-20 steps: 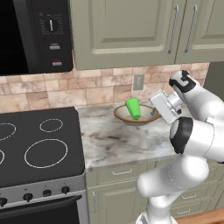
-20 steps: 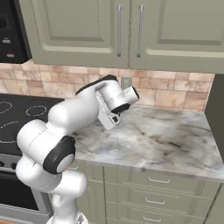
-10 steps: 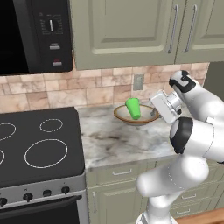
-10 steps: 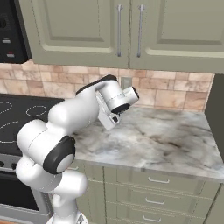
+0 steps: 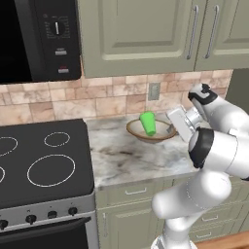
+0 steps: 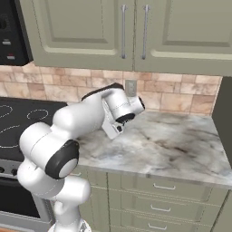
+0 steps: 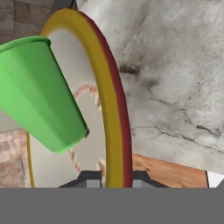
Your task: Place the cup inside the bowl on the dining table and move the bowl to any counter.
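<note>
1 cup [image 5: 148,123] inside 1 bowl [image 5: 136,132] held above the counter [image 5: 141,158]

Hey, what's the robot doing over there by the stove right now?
The white arm has its gripper at the near rim of the bowl, one finger on each side of the rim, as the hand view shows. The bowl is held above the marble counter beside the black stove, under the brick backsplash. The green cup is inside the bowl, tilted over. The fingers are pressing the rim.
</note>
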Robot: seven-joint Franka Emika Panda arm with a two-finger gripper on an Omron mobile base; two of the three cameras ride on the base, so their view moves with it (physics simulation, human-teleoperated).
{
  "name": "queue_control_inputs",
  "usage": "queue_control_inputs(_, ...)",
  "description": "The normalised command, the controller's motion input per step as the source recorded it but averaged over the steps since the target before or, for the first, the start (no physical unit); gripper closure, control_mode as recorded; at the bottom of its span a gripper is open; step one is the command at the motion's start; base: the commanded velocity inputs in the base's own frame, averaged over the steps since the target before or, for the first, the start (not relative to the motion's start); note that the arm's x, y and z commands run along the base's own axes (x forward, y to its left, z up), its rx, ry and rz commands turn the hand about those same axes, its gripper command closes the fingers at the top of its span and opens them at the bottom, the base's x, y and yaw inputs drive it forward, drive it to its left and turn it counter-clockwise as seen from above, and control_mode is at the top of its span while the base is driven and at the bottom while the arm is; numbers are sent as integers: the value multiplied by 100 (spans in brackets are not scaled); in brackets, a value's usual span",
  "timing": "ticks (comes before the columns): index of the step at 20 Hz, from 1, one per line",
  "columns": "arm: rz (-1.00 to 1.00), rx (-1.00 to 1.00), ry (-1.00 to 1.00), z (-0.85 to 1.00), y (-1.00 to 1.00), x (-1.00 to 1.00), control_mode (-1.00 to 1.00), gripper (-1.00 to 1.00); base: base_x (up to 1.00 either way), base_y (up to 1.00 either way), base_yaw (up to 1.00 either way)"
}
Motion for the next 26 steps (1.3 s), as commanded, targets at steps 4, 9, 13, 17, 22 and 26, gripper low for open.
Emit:
queue_control_inputs(4, 0, 5, -1, -16, 0, 0, -100, 100, 0, 0, 0)
queue_control_inputs(9, 0, 0, -4, -19, -2, 0, -100, 100, 0, 0, 0)
queue_control_inputs(13, 0, 0, -1, -24, -8, 0, -100, 100, 0, 0, 0)
queue_control_inputs(17, 0, -1, -1, -4, -11, 2, -100, 100, 0, 0, 0)
queue_control_inputs(22, 2, -1, -1, -6, -28, 12, -100, 100, 0, 0, 0)
queue_control_inputs(26, 2, 0, 0, -16, -39, 22, -100, 100, 0, 0, 0)
